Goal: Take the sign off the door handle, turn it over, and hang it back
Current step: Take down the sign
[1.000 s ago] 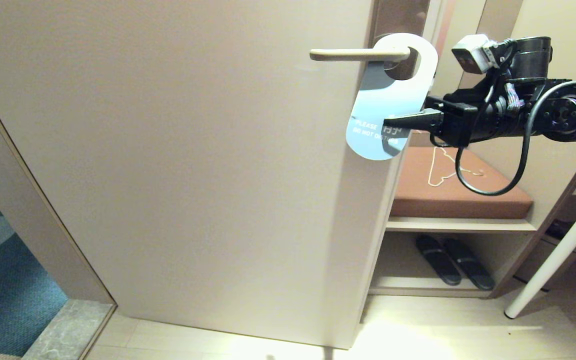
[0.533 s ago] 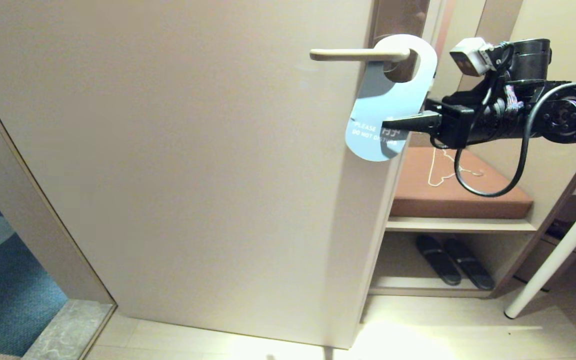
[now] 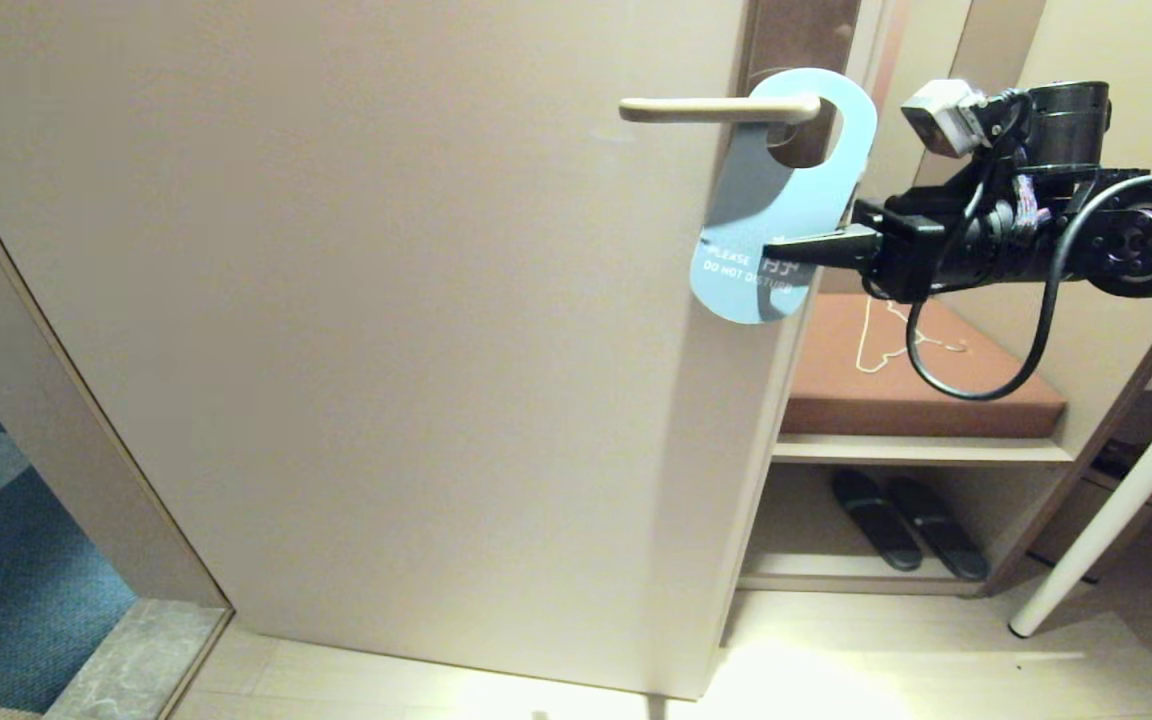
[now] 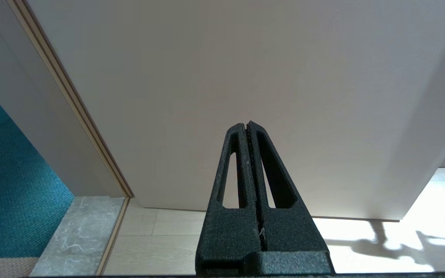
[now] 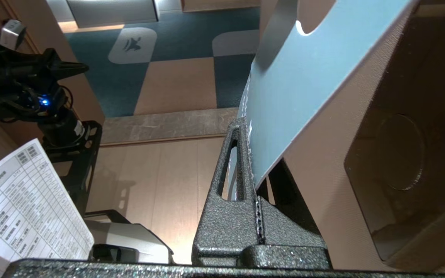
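While hooked on handle: flat grey-blue rounded door-hanger sign (image 3: 771,215) hangs by its oval hole over slim straight beige metal lever handle (image 3: 711,108), "PLEASE DO NOT DISTURB" face toward head camera.
Sign tilt: lower end kicked toward door face, upper loop around handle near its rose; likely because right claw grips one lower edge and skews the card.
Right gripper (image 3: 786,252): reaches in level from the right, fingers shut on sign's lower right edge, over the printed text.
Right wrist check: one black textured finger (image 5: 234,154) lies against blue face, other finger hidden behind card; card edge wedged between them, so pinch reads as firm.
Grip choice: low edge hold leaves oval hole free to slide along lever toward its free tip; judged sensible for unhooking.
Left gripper (image 4: 248,129): parked low, aimed at plain beige door panel (image 3: 336,300); fingers pressed together, holding nothing.
Task state: sign not yet off handle; removal step in hand, flip and rehang undone.
Next move, judged: open right claw to release card, leaving loop hooked on lever.
Risk: thin card may bend or slip in edge pinch if loop snags on lever.
Background: brown bench cushion (image 3: 986,400) with thin white wire hanger (image 3: 886,340) right of door, dark slippers (image 3: 906,535) on shelf below; not involved.
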